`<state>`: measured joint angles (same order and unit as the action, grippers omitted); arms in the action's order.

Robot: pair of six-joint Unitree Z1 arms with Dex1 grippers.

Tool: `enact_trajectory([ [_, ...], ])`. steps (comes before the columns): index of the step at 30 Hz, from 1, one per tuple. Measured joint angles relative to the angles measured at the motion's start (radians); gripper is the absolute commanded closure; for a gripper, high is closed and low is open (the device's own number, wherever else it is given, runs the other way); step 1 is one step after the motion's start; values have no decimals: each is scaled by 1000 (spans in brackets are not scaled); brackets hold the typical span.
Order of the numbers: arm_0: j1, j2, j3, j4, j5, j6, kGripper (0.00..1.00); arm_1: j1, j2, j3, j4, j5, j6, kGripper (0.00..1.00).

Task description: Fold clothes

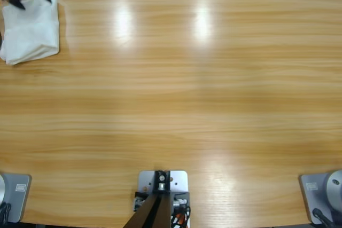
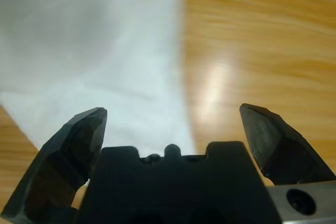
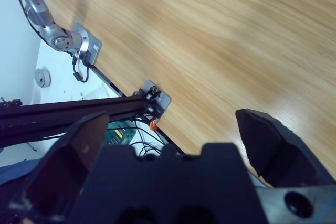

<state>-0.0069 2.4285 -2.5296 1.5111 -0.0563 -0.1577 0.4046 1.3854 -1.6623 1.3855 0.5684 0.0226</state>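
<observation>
The clothes [image 1: 31,29] are one white garment lying folded into a compact bundle at the table's far left corner. My left gripper [image 1: 33,1] hovers over the bundle's far edge, jaws spread wide and holding nothing. In the left wrist view the white cloth [image 2: 94,51] fills the upper left, and my left gripper [image 2: 173,113] straddles its right edge, where the cloth meets bare wood. My right gripper [image 3: 172,118] is open and empty above bare table near the front edge; it does not show in the high view.
The wooden table [image 1: 192,89] stretches right of the bundle with bright light glare near the back. In the right wrist view a silver arm segment [image 3: 52,35] rises past the table's corner, with cables and floor beyond the table edge [image 3: 173,135].
</observation>
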Motion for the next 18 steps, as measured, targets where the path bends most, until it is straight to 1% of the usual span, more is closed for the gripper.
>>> enact_trajectory([
  [3,-57,-89,23,0,13,2,4,4,0,0,0,0,0,0],
  [4,-52,-109,49,0,16,-1,4,5,0,0,0,0,0,0],
  [6,9,-132,139,1,17,-11,4,6,-7,9,-1,0,0,0],
  [9,139,-179,339,2,16,-13,4,6,-35,48,-11,0,0,0],
  [10,160,-210,415,-10,16,-13,4,7,-47,62,-16,1,0,0],
  [11,168,-252,506,-40,16,-13,4,7,-56,76,-20,3,0,0],
  [15,152,-457,885,-225,16,-13,4,8,-71,106,-41,16,0,0],
  [17,150,-539,1009,-288,16,-13,4,8,-73,120,-53,23,0,0],
  [18,148,-567,1041,-303,18,-13,4,8,-74,127,-58,26,0,0],
])
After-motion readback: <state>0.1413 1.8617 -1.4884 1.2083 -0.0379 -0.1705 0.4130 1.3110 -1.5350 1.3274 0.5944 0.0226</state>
